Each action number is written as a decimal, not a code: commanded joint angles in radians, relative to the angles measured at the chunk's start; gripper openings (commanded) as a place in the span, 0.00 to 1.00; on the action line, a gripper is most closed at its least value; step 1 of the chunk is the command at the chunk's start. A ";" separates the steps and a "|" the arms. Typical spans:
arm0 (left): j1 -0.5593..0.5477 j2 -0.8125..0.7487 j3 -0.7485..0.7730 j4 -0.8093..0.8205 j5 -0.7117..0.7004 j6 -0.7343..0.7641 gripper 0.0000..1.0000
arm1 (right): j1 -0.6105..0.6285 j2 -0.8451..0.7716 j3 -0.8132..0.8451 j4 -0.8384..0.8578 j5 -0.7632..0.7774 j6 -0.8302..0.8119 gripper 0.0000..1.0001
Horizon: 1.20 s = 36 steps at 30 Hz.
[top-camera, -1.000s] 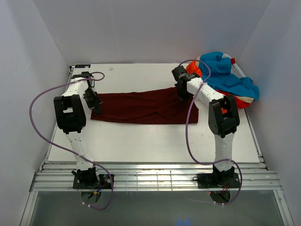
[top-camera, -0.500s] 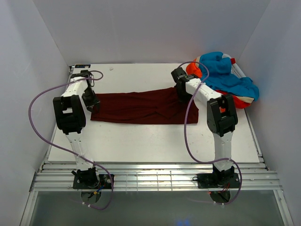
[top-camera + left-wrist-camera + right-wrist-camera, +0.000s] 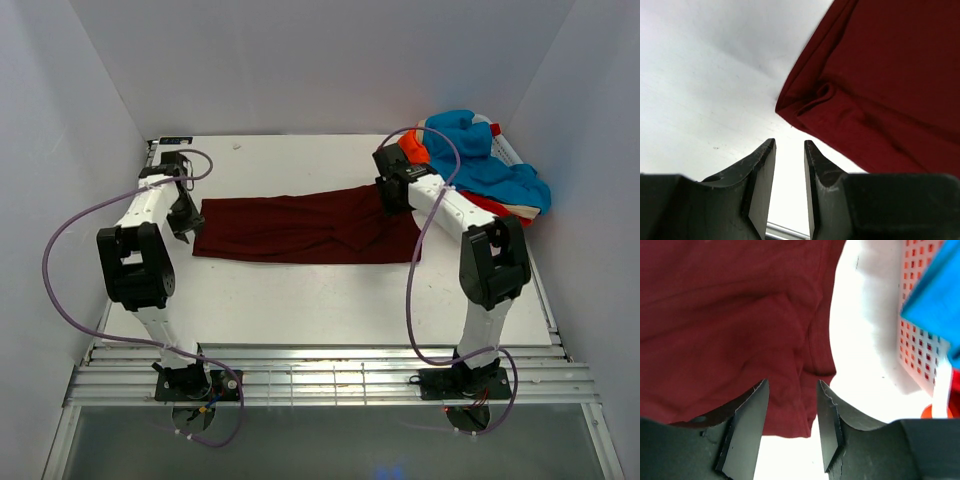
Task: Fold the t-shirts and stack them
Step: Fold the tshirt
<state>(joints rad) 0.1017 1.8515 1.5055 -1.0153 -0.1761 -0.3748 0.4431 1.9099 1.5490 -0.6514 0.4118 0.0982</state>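
1. Left gripper [image 3: 789,143]: spread a little and empty, over bare surface just beside the doubled left corner of the plain dark maroon cloth t-shirt [image 3: 880,90]. Apparently placed there for a fresh pinch at that corner.
2. Maroon t-shirt: flat across the middle of the tabletop as a long, narrow band. Lengthwise fold seemingly done, crosswise fold not yet made, wrinkles gathered right of centre.
3. Right gripper [image 3: 793,383]: spread and pinching nothing, over the band's right end, with hem and seam visible between the fingers. Likely mirrored to the left one for a lift from both ends.
4. Loose heap of bright orange-red and turquoise-blue t-shirts [image 3: 478,160]: far right corner, beyond the band's right end, probably awaiting a turn. Perforated white side of the basket holding it visible in the right wrist view.
5. Smooth white tabletop [image 3: 300,300]: matte, a few specks, strong contrast with the dark cloth.
6. Plain white walls [image 3: 300,70] on three sides; ribbed aluminium rail [image 3: 330,380] at the near edge, under both arm bases.
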 commanded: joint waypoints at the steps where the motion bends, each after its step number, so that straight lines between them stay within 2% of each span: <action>1: 0.000 0.021 -0.067 -0.003 -0.008 -0.007 0.40 | 0.045 -0.110 -0.087 0.056 -0.043 -0.009 0.49; 5: -0.002 0.046 -0.076 -0.003 -0.002 -0.007 0.39 | 0.091 -0.153 -0.183 0.091 -0.184 -0.002 0.48; 9: -0.002 0.069 -0.051 -0.003 -0.002 -0.009 0.39 | 0.127 -0.144 -0.228 0.130 -0.243 0.009 0.48; 24: -0.002 0.064 0.015 0.041 0.029 -0.003 0.38 | 0.186 -0.075 -0.147 0.104 -0.261 0.018 0.48; 36: -0.002 0.037 -0.022 0.077 0.096 -0.001 0.37 | 0.198 -0.055 -0.138 0.096 -0.260 0.021 0.48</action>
<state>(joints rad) 0.1017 1.9476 1.4868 -0.9623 -0.1066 -0.3748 0.6331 1.8526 1.3746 -0.5556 0.1555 0.1127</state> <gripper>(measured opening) 0.369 0.481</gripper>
